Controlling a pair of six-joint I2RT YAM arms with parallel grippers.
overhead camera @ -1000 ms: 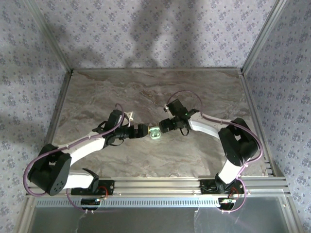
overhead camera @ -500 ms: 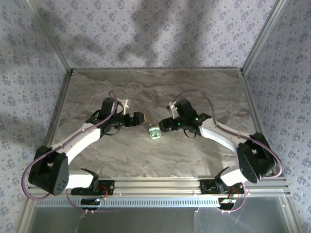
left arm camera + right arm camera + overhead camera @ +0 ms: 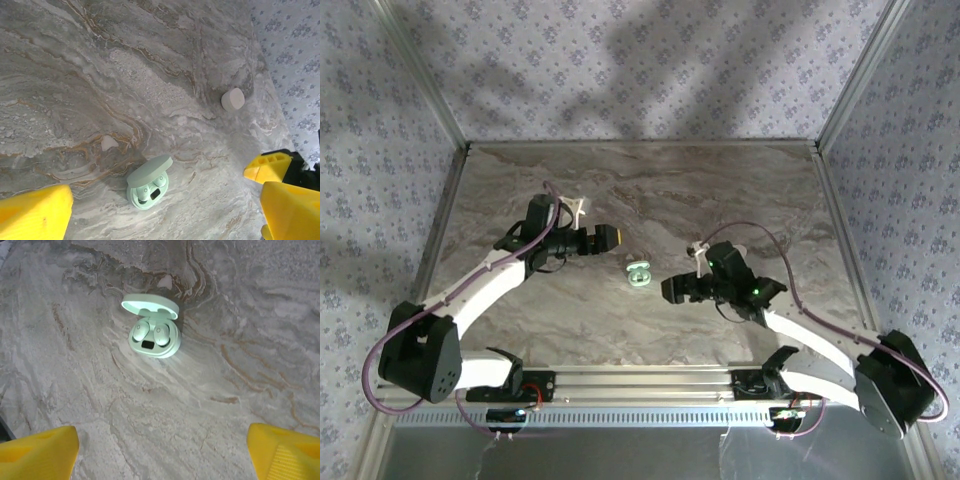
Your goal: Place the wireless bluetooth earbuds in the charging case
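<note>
I read both earbuds (image 3: 150,333) seated in the charging case (image 3: 152,347), lid open. Left claw (image 3: 611,237) and right claw (image 3: 672,290) are released, holding nothing. Insertion looks complete.

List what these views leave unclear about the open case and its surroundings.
- Top external: the charging case is too small to show whether anything sits inside.
- Left wrist: the raised lid hides part of the case's inside; the small white round piece is too small to identify.
- Right wrist: the earbuds lie in the case, but how fully seated cannot be told; the right gripper has its fingers cut off by the bottom edge.
</note>
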